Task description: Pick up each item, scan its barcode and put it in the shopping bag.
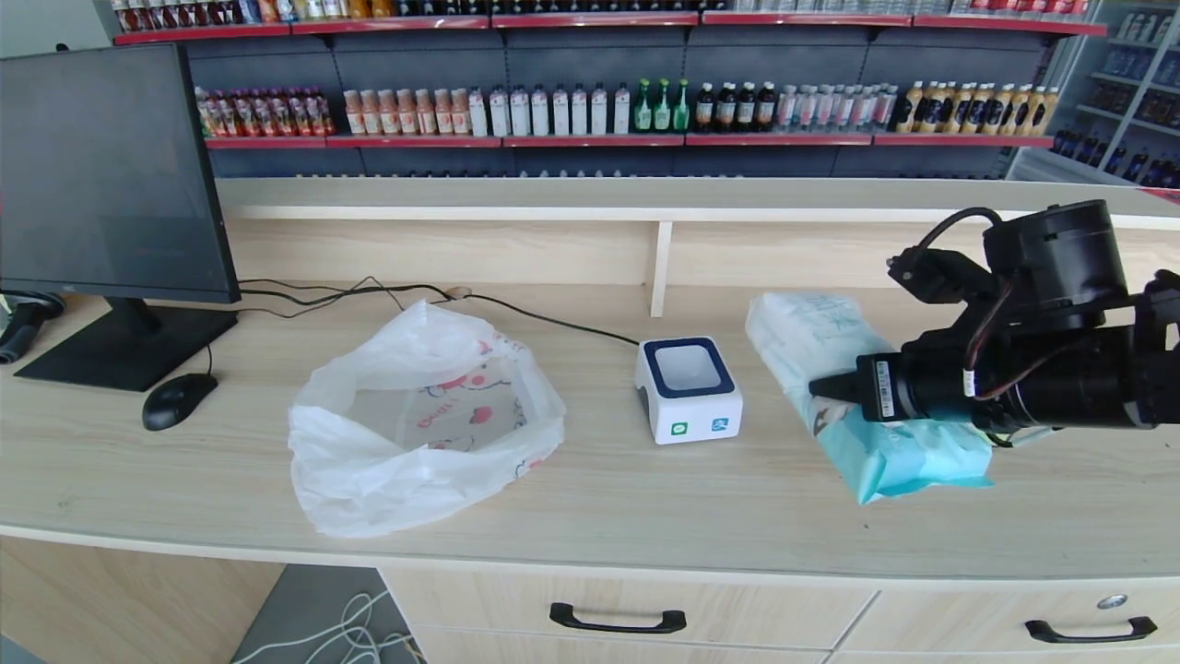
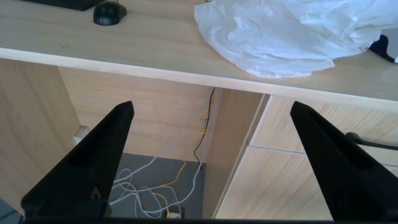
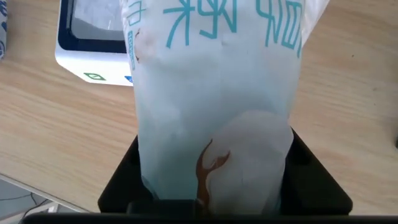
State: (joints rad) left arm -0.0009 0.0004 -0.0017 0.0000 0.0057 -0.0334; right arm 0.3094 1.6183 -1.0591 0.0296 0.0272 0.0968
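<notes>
Head view: pack lay on the surface just right of the scanner, bag farther left. Right jaws clasped the pack's two sides; left jaws stood wide apart, empty, below the surface's front edge.

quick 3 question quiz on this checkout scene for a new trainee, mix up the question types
1. True or false: the scanner stands on the counter between the shopping bag and the tissue pack.
2. What sits between the jaws of the right gripper? A the scanner, B the tissue pack, C the shopping bag.
3. Fill in: the left gripper, below the counter's front edge, has its jaws ____.

Key: 1 true; 2 B; 3 open.
</notes>
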